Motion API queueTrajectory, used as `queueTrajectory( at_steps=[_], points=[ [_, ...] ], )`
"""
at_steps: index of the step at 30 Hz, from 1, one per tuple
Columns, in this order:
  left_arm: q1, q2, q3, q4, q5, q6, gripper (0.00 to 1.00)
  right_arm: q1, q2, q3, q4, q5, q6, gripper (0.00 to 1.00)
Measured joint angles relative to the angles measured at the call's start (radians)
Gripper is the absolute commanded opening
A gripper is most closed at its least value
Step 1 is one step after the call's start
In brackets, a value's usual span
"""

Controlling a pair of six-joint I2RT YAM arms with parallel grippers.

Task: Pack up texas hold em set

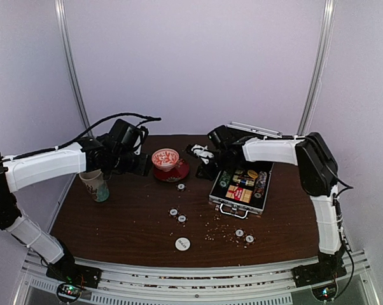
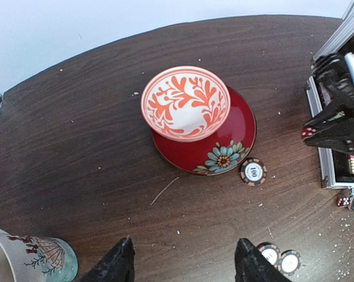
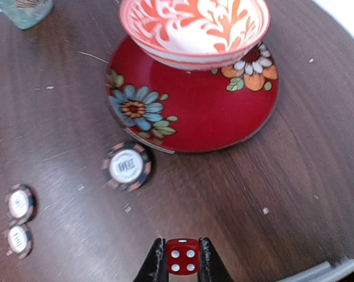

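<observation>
Far left: patterned paper cup [image 1: 96, 185] upright on the table [image 1: 115, 222], near its left edge. My left claw [image 2: 183, 267] hangs over the wood just right of the cup. Its fingers [image 2: 115, 265] are spread wide with nothing between them, and it touches nothing.

Ahead of it: red-white bowl [image 2: 186, 103] sitting on its red flowered saucer [image 2: 239, 126], at the far middle of the table.

One poker chip [image 2: 253, 171] marked 100 lies flat just beside the saucer's near-right rim; I can't tell if they touch. Nearer the arms, a pair of chips [image 1: 177, 215] lie side by side, flat. Nearer again, the white disc [image 1: 182, 243] lies alone, flat, close to the near edge. Crumb-like specks are scattered on the wood.

My right claw [image 3: 182, 264] is pressed together on a red die [image 3: 183, 256], white pips facing the wrist camera. The die is pinched at the fingertips, above the table, between the saucer and the briefcase.

The briefcase [image 1: 263, 202] sits open at the right side, lid standing at its far edge. Inside are the red-yellow card box [image 1: 240, 194] and green chips [image 1: 224, 180]; the rest of the contents are too small to tell. A second small die [image 2: 343, 201] lies on the wood by the case's near-left corner. Two more chips [image 1: 244, 236] lie flat near the case's front, apart from it.
</observation>
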Motion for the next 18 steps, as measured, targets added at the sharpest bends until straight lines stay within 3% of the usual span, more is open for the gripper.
queueTrajectory(
  at_steps=[8, 18],
  points=[
    [0.004, 0.066, 0.05, 0.011, 0.022, 0.017, 0.59, -0.053, -0.315, -0.257, -0.052, 0.008, -0.043, 0.12],
    [0.004, 0.107, 0.082, 0.029, 0.058, 0.028, 0.59, -0.193, -0.373, -0.427, -0.153, 0.066, -0.085, 0.13]
  ],
)
